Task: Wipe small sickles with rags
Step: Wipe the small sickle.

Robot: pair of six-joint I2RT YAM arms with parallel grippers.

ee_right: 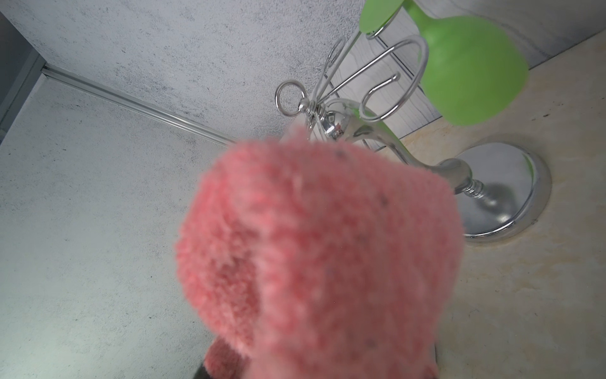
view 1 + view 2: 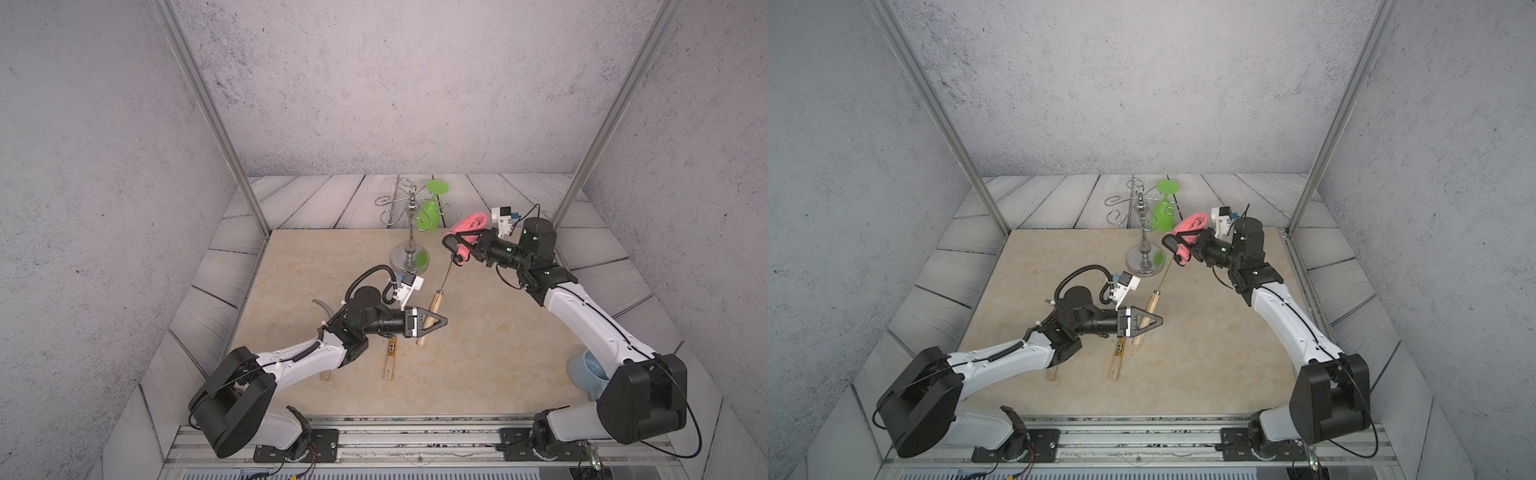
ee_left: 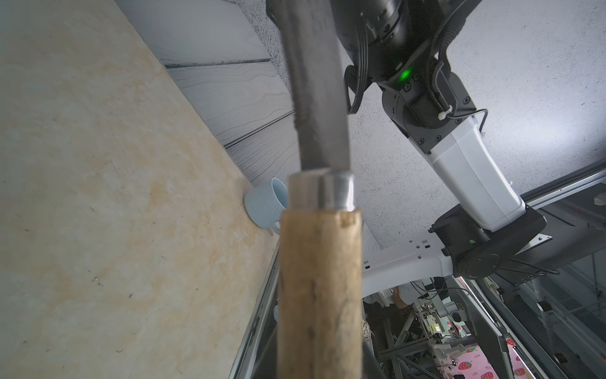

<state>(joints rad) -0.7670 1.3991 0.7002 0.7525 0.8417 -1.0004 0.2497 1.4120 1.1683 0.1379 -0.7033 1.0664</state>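
In both top views my left gripper [image 2: 436, 322] [image 2: 1150, 323] is shut on the pale wooden handle of a small sickle [image 2: 434, 307] [image 2: 1151, 306], held above the table. Its thin dark blade rises toward my right gripper [image 2: 455, 251] [image 2: 1177, 249], which is shut on the pink rag [image 2: 471, 222] [image 2: 1190, 224] at the blade's tip. The left wrist view shows that handle and blade [image 3: 321, 279] close up, hiding the jaws. In the right wrist view the rag [image 1: 321, 246] fills the foreground. A second sickle [image 2: 390, 357] with a yellow-black band lies on the table. A third sickle [image 2: 322, 308] lies mostly under my left arm.
A chrome wire-armed stand [image 2: 409, 253] [image 1: 505, 193] stands just left of the rag, with a green goblet [image 2: 430, 212] [image 1: 469, 65] hanging on it. A pale blue cup [image 2: 588, 370] [image 3: 265, 206] lies at the table's right front edge, under my right arm. Walls close in on three sides.
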